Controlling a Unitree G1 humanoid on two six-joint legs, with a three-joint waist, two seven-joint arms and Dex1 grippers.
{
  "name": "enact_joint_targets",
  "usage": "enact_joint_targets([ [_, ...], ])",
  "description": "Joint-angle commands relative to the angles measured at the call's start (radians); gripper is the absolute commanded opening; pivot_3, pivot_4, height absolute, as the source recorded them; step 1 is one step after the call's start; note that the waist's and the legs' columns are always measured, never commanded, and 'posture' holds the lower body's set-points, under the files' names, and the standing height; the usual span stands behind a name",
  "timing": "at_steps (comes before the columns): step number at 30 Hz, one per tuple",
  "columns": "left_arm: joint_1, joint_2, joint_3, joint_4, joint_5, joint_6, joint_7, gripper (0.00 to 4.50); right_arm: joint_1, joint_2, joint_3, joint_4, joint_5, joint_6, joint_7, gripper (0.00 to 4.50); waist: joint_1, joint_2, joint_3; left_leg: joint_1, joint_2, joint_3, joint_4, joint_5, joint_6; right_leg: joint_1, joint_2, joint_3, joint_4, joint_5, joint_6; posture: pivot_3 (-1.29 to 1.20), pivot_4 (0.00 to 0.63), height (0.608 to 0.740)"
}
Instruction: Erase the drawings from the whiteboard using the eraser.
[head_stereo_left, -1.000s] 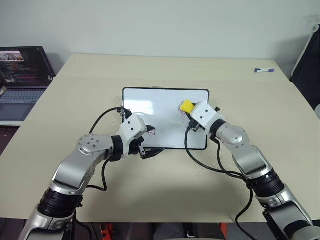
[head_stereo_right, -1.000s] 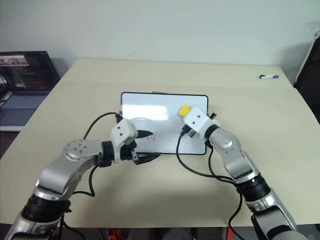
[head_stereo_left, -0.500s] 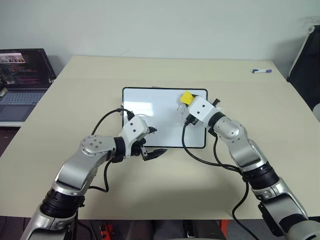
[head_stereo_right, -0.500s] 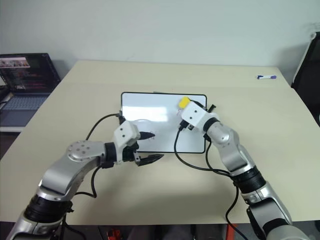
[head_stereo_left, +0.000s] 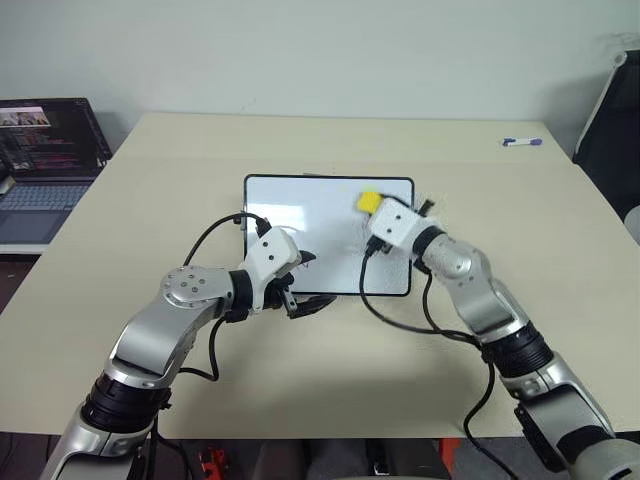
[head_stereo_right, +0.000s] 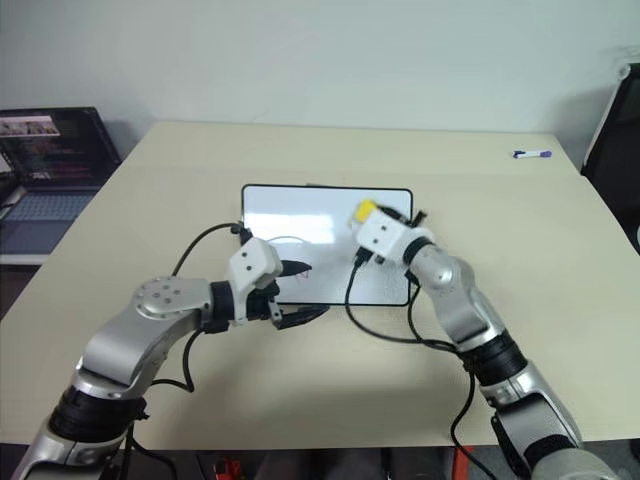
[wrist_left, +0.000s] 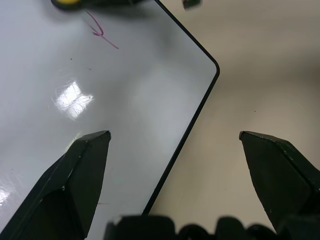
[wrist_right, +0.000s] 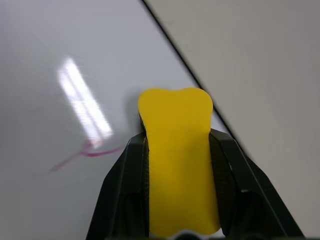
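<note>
Whiteboard wiping, eraser at upper right of board.

Surface (head_stereo_left: 150, 200): tan, carrying all items. Whiteboard (head_stereo_left: 320, 215): lying flat, long axis across the view, near long edge straddled by the released jaws of left gripper (head_stereo_left: 305, 283), probably to brace the board against sliding. Eraser (wrist_right: 179, 160): clenched between the jaws of right gripper (wrist_right: 179, 165), squeezed at the waist, long axis running out along the fingers, free end aimed toward the board's far long edge, close over the white face. Drawings: one red-purple stroke (wrist_right: 85, 152) just beside the eraser, unwiped; second faint mark (wrist_left: 102, 205) near the left jaws, largely hidden. Marker (head_stereo_left: 522, 142): far right, well apart.
</note>
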Motion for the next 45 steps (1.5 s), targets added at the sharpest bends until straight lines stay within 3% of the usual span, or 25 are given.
enact_joint_targets([
  [1, -0.016, -0.003, 0.008, -0.045, -0.013, 0.001, 0.006, 4.50, 0.019, -0.021, 0.011, -0.010, 0.005, 0.002, 0.076, 1.25, 0.000, 0.000, 0.000, 0.000, 0.000, 0.000, 0.000, 0.000, 0.000, 0.000, 0.000, 0.000, 0.000, 0.000, 0.000, 0.00, 0.150, 0.740],
  [7, -0.019, -0.004, 0.010, -0.042, -0.011, 0.002, 0.006, 4.50, 0.155, -0.111, 0.133, -0.122, 0.055, 0.064, 0.374, 1.25, 0.000, 0.000, 0.000, 0.001, 0.000, 0.000, 0.000, 0.000, 0.000, 0.002, 0.000, 0.000, -0.001, -0.001, -0.001, 0.00, 0.150, 0.740],
  [15, -0.011, -0.001, 0.013, -0.046, -0.009, 0.008, 0.009, 4.50, 0.044, -0.030, 0.017, -0.039, -0.055, 0.004, 0.071, 1.25, -0.001, -0.001, 0.000, 0.004, 0.000, 0.000, 0.001, 0.004, 0.003, 0.003, 0.000, 0.001, 0.001, 0.002, 0.002, 0.00, 0.150, 0.740],
  [25, -0.003, 0.004, 0.020, -0.043, -0.012, 0.008, 0.007, 4.50, 0.146, -0.085, 0.099, -0.119, -0.021, 0.072, 0.331, 1.25, 0.001, -0.001, 0.000, 0.003, 0.001, 0.000, -0.001, 0.003, 0.002, 0.003, 0.000, 0.001, -0.002, 0.000, 0.003, 0.00, 0.150, 0.740],
  [34, 0.006, 0.009, 0.027, -0.048, -0.015, 0.010, 0.007, 4.50, 0.072, -0.030, -0.007, -0.047, -0.054, 0.041, 0.126, 1.25, 0.000, -0.001, 0.001, 0.004, 0.001, 0.000, 0.000, 0.004, 0.002, 0.003, 0.000, 0.001, 0.000, 0.001, 0.003, 0.00, 0.150, 0.740],
  [42, 0.040, 0.003, 0.079, -0.043, -0.036, 0.037, 0.037, 4.50, 0.129, -0.024, 0.000, -0.107, 0.008, 0.068, 0.208, 1.25, 0.001, -0.001, 0.001, 0.003, 0.001, 0.000, -0.001, 0.003, 0.002, 0.002, -0.001, 0.001, -0.002, 0.001, 0.003, 0.00, 0.150, 0.740],
  [45, 0.081, -0.001, 0.183, -0.006, -0.030, 0.059, 0.119, 4.50, 0.169, 0.020, -0.106, -0.212, 0.093, 0.127, 0.184, 1.25, 0.001, -0.002, 0.002, 0.003, 0.002, 0.000, -0.002, 0.003, 0.002, 0.002, -0.001, 0.000, -0.002, 0.000, 0.003, 0.00, 0.150, 0.740],
])
